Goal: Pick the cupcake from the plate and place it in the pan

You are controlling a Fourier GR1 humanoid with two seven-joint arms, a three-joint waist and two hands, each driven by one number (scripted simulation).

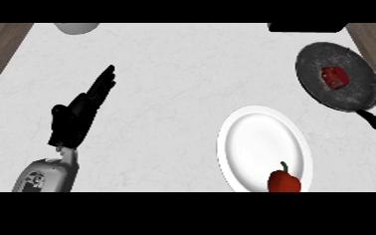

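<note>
Cupcake (335, 77) sits in pan (335, 77) far right; plate (257, 144) holds only a red pepper (284, 180). Left hand (79, 113) rests at left, fingers straight, holding nothing. Right hand unseen. Judged placed; best leave the pan undisturbed.

no readable text or labels

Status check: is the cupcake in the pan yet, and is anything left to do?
Done, it seems: a small red cupcake sits inside the dark round frying pan, upper right. The white round plate holds only a red bell pepper at its near edge. Nothing in hand: the left hand is open, empty, over the counter. The right hand is out of view. Nothing visible remains.
</note>
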